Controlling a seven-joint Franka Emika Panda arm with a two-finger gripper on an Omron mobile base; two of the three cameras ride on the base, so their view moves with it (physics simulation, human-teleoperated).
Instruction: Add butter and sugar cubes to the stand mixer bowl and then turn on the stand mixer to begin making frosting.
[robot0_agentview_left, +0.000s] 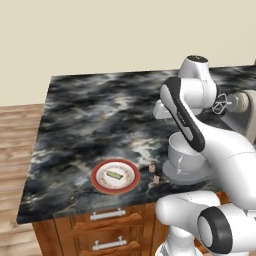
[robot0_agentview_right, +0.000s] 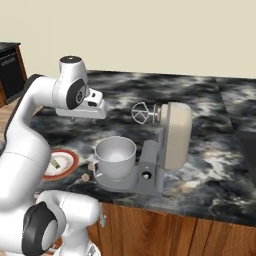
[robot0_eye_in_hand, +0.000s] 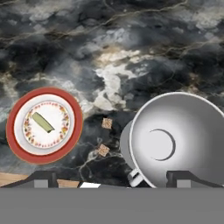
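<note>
The end effector (robot0_eye_in_hand: 109, 178) is hanging wide open above the tabletop (robot0_eye_in_hand: 131, 52), with the butter (robot0_eye_in_hand: 43, 122) lying on the plate (robot0_eye_in_hand: 13, 140) beside the stand mixer bowl (robot0_eye_in_hand: 183, 113).

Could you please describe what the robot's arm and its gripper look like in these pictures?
The arm is built of glossy white, rounded segments joined by dark grey to black joint bands and round end caps, one showing on the base. A black stripe with faint lettering runs along one link. The gripper has two small dark grey, blocky fingertips. No loose cables show.
</note>
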